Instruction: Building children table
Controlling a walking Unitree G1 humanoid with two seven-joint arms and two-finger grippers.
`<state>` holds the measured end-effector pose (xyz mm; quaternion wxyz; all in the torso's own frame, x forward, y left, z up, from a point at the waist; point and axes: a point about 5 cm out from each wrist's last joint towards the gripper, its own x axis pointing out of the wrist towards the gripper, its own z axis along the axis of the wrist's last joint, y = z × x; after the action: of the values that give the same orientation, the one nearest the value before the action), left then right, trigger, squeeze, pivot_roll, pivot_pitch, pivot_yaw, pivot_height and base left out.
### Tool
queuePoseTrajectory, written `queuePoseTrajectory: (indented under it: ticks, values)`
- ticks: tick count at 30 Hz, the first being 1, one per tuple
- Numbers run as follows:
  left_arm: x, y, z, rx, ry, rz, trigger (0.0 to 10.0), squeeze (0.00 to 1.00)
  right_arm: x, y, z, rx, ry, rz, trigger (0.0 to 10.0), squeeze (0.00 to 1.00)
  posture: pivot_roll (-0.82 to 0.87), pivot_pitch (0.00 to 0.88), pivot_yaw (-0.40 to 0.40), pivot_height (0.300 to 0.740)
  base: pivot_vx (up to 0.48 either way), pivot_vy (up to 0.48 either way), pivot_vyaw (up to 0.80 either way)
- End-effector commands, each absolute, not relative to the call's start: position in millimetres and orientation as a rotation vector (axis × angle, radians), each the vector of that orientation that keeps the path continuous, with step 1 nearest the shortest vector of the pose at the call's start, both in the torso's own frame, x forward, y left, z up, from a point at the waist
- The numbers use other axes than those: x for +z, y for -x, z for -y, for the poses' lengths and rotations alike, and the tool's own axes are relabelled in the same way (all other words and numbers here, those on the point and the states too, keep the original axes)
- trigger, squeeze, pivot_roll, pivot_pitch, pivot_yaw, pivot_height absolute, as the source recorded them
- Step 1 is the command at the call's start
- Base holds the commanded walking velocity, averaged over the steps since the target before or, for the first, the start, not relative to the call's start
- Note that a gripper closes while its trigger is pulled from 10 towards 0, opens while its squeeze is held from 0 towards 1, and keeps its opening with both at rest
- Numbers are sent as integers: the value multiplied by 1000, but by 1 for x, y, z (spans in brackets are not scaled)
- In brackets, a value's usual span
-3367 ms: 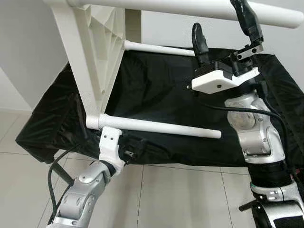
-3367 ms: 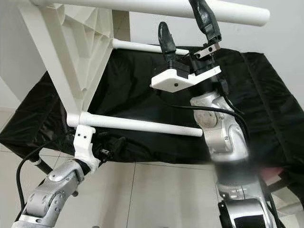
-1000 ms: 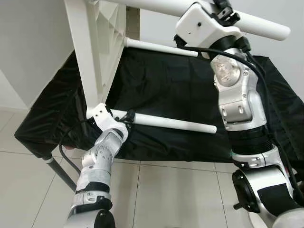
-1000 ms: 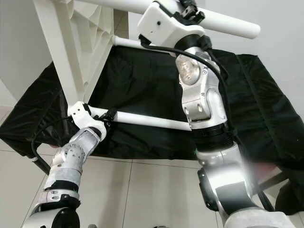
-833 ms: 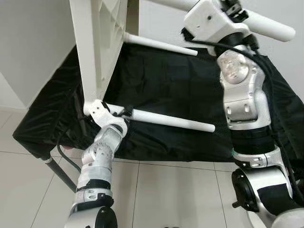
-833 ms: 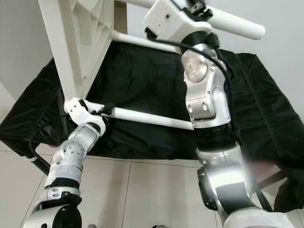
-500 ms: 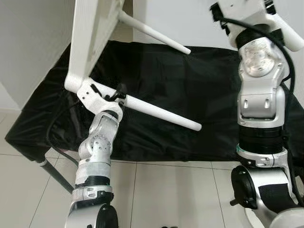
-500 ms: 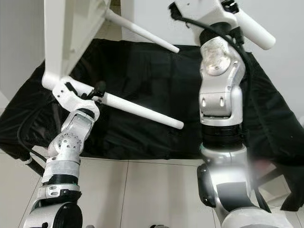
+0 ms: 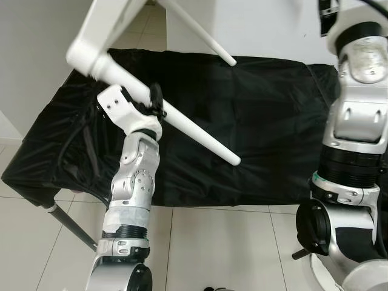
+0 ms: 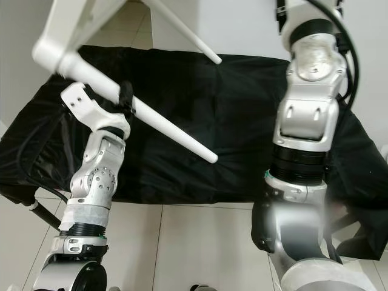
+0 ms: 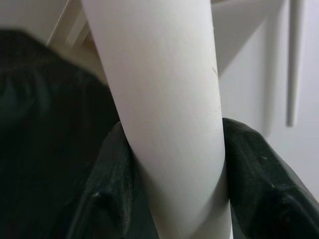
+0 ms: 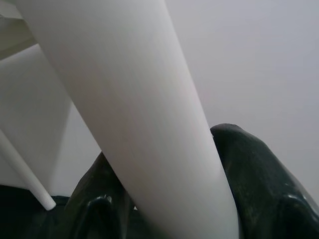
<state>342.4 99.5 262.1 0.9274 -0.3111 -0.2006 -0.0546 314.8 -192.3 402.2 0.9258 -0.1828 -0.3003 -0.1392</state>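
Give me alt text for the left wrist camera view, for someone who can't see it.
A thick white table leg runs up the middle of the frame, clamped between the left gripper's two black fingers. Black cloth lies behind on one side, and a second thin white leg hangs beyond.

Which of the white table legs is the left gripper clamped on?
The nearer table leg, slanting down over the black cloth. The left gripper grips it near the tabletop corner; the far leg runs free behind.

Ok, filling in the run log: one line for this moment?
left tool: shut on leg | right tool: shut on another leg | table: lifted over black cover
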Motion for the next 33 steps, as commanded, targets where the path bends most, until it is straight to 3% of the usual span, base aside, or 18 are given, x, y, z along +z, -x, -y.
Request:
queuePoseTrajectory:
  ticks: [1,7,9,15,16,17,18,21,22,32,33]
  values:
    - [312,-324,-56,-326,631,563,0,0,400,-314,182,-193,244,645,0,0,-98,124,10,740,0,0,0]
    - [361,-310,-73,-351,600,742,0,0,355,-311,206,-261,177,584,0,0,-90,131,-6,740,0,0,0]
    - [385,-301,-74,-407,598,809,0,0,287,-318,215,-273,92,422,0,0,-77,139,-7,740,0,0,0]
    - [386,-296,-62,-500,598,784,0,0,229,-321,217,-264,-7,284,0,0,-78,140,8,740,0,0,0]
    - [380,-297,-54,-533,562,742,0,0,220,-322,213,-230,-50,277,2196,0,-77,142,10,740,0,0,0]
    - [380,-297,-54,-533,562,742,0,0,220,-322,213,-230,-50,277,2196,0,-77,142,10,740,0,0,0]
    - [372,-299,-47,-551,520,695,10000,0,215,-324,212,-231,-64,271,10000,0,-77,142,14,740,0,0,0]
    - [359,-303,-38,-586,485,630,10000,0,211,-325,210,-212,-86,271,10000,0,-71,144,17,740,0,0,0]
    - [352,-306,-35,-594,475,590,10000,1000,210,-325,210,-215,-95,280,10000,1000,-63,147,16,740,0,0,0]
    - [329,-314,-41,-572,375,491,10000,1000,199,-318,213,-251,-152,297,10000,1000,-45,146,9,740,0,0,0]
    - [322,-313,-43,-574,362,471,10000,0,196,-316,212,-257,-163,298,10000,1000,-40,138,7,740,0,0,0]
